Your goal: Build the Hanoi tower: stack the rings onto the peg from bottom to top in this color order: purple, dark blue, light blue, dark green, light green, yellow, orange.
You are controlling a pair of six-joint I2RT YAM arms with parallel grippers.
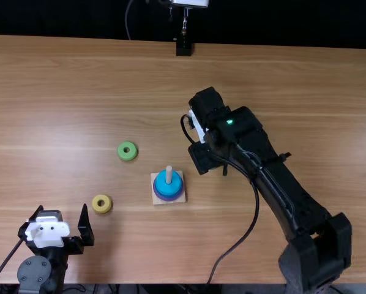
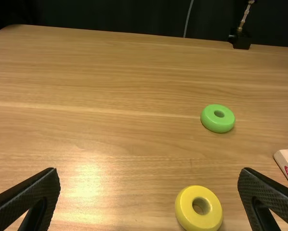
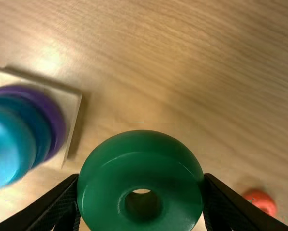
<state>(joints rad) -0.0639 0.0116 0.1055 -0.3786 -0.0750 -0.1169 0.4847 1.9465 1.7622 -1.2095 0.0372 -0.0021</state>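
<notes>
My left gripper (image 1: 59, 219) stands open near the front left, its fingers wide apart and empty in the left wrist view (image 2: 149, 172). My right gripper (image 1: 202, 158) is right of the peg (image 1: 169, 174); in the right wrist view it (image 3: 141, 180) is shut on the dark green ring (image 3: 141, 144), held beside the square base (image 3: 71, 103). On the peg lie purple (image 3: 58, 118), dark blue and light blue (image 3: 6, 149) rings, bottom to top. A light green ring (image 1: 127, 151) and a yellow ring (image 1: 101, 204) lie left of the base. An orange-red ring (image 3: 260, 201) rests on the table.
The right arm (image 1: 281, 190) reaches diagonally from the front right, a cable looping beside it. At the table's (image 1: 97, 92) far edge stands a small black mount (image 1: 183, 48).
</notes>
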